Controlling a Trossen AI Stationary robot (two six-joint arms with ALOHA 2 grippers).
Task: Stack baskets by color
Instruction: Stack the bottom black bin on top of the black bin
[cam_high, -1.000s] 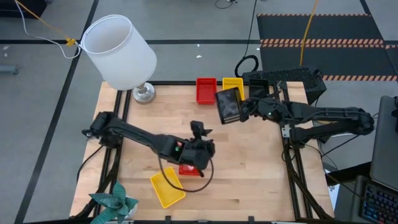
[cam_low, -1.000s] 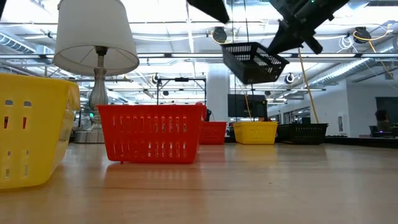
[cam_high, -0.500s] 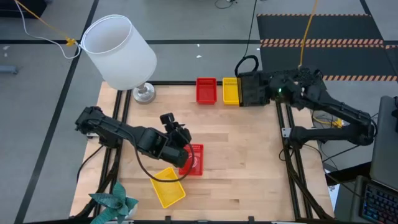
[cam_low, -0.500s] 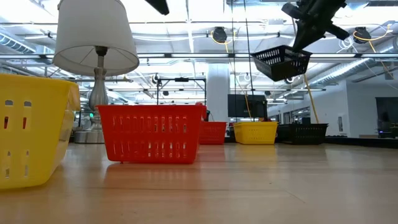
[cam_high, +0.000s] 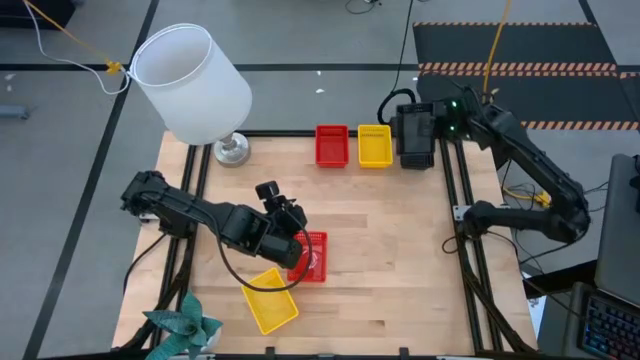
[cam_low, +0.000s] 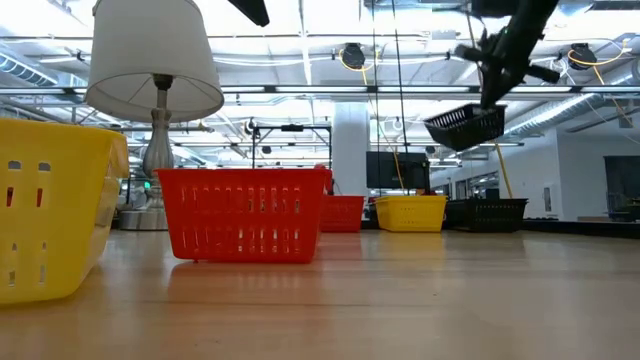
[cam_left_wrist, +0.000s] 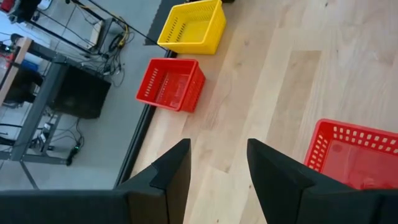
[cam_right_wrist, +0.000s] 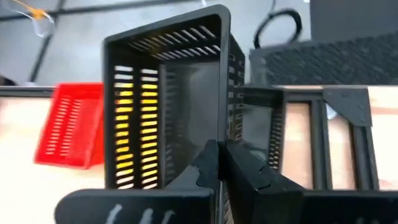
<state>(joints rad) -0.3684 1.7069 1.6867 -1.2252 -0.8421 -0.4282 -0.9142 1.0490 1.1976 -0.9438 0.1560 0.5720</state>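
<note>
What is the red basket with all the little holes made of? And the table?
The red slotted basket looks like moulded plastic: even bright colour, thin walls with neat rows of slots, slight sheen. The pale table looks like wood, probably joined strips with a smooth finish: grain lines and long planks show.

The wooden table (cam_high: 400, 250) carries 2 red baskets, 2 yellow baskets and a lamp (cam_high: 232, 150).

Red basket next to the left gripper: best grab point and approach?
Pinch one long mesh wall of the red basket from straight above: it sits upright, open side up, with its thin rim exposed. The left gripper, open, hovers just beside it.
</note>
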